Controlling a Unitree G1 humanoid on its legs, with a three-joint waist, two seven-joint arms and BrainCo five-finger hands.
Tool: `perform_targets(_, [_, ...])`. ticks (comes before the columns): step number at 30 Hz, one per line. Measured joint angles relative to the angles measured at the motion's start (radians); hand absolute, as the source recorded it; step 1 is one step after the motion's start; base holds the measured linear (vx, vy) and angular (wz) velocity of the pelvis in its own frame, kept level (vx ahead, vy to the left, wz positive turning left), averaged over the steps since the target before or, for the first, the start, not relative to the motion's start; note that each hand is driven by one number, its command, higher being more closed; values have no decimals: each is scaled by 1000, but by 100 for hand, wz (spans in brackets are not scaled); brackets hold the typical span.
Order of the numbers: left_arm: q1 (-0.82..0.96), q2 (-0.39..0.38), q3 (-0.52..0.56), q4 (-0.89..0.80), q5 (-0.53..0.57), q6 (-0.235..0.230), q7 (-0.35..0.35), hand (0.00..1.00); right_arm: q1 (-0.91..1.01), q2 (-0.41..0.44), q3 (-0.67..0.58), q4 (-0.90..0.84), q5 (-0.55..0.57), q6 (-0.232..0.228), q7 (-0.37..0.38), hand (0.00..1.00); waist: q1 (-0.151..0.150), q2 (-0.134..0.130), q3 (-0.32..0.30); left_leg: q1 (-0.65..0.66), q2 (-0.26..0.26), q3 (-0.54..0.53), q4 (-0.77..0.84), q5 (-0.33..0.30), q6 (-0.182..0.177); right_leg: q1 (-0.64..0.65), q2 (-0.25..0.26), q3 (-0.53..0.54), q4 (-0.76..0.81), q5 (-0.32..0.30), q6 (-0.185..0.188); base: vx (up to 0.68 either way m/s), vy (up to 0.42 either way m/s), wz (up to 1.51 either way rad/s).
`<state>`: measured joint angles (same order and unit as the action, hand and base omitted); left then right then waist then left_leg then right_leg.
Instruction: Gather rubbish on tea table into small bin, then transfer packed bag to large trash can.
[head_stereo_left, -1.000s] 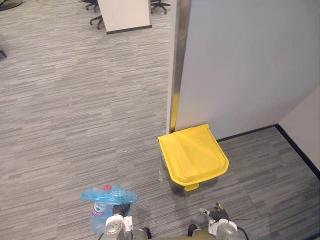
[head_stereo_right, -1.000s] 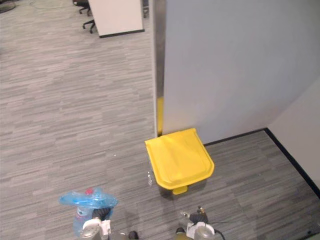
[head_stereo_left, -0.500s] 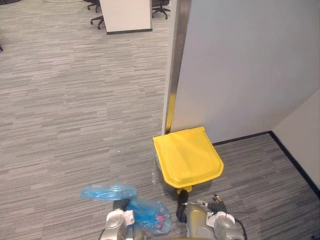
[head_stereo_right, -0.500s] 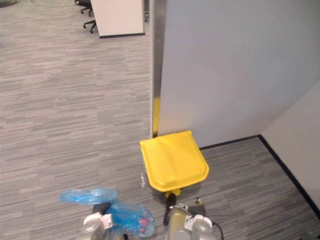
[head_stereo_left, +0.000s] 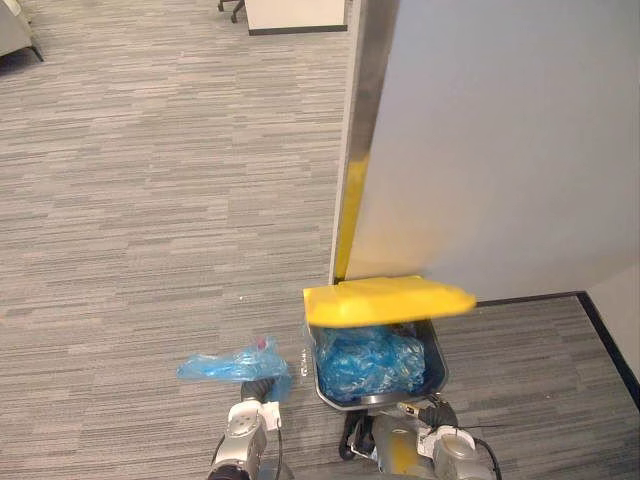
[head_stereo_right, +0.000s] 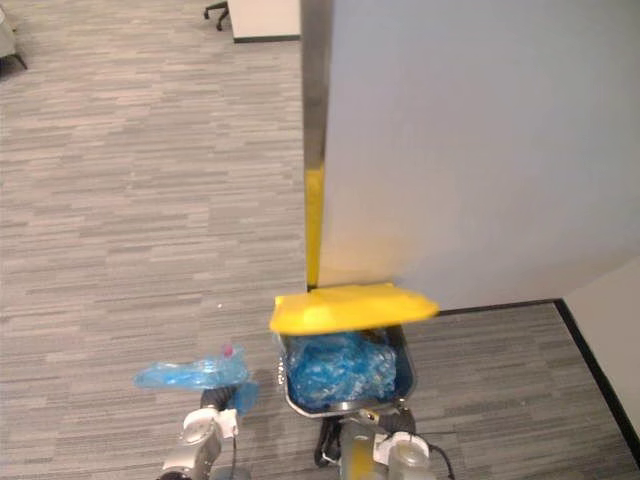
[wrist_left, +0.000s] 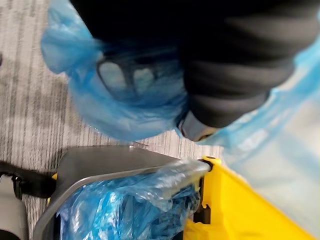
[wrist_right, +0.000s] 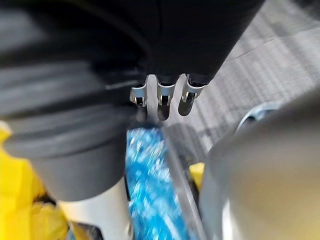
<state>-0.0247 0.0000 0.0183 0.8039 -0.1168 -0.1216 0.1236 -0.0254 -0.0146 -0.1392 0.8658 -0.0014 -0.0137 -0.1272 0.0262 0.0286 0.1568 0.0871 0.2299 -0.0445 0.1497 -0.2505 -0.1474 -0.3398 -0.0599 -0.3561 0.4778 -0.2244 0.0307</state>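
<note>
The left robot hand (head_stereo_left: 257, 388) clenches a crumpled translucent blue plastic bag (head_stereo_left: 225, 366), which trails out to its left. Just right of it stands a grey trash can (wrist_left: 105, 161), blue-lined, its yellow lid (head_stereo_left: 388, 300) raised. The right robot hand (head_stereo_left: 436, 414) sits at the can's near rim; it is spread.

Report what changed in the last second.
The yellow lid has swung up, so the bin now stands open, showing its blue liner. The left hand stays shut on the blue bag, beside the bin, not yet over it.
</note>
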Motion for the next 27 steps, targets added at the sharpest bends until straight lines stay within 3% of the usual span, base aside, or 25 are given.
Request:
perform_targets(2, [-3,29,-23,-63,2,0,-1,100,-84,-27,58,-22,-4,1,-2,0,-6,-15,3,-39,-8,-25,8,5,-9,-23,8,126,-4,5,-11,32,147,52])
perform_targets(5, [-11,69,-40,-166,2,-7,-2,100,-223,-72,97,-47,-38,-12,-7,0,13,-53,12,-110,-23,-23,57,5,-9,-54,-1,144,-27,29,-35,-55,85,20])
perform_targets(8, [-13,115,-52,-211,-7,-21,-2,100,-352,-114,117,-68,-40,-20,-9,0,21,-76,38,-160,-31,-24,98,5,-8,-64,-8,140,-56,62,-20,-115,35,10])
perform_targets(15, [-24,135,-109,-330,-54,-40,3,100,-596,-266,133,-59,-31,-7,-30,0,29,-82,121,-232,-51,-24,101,-8,-2,-95,-7,171,-136,131,47,-114,34,8])
perform_targets(20, [-41,148,-207,-434,-82,-63,-9,100,-761,-342,145,25,24,-2,-40,0,26,-81,145,-266,-58,-21,148,-9,-10,-94,-13,176,-159,168,37,12,64,-2])
perform_targets(27, [-91,148,-383,-578,-103,-73,-52,100,-920,-384,178,135,127,35,-40,0,9,-76,186,-298,-79,-24,202,-23,-4,-93,-33,179,-171,185,29,34,66,2])
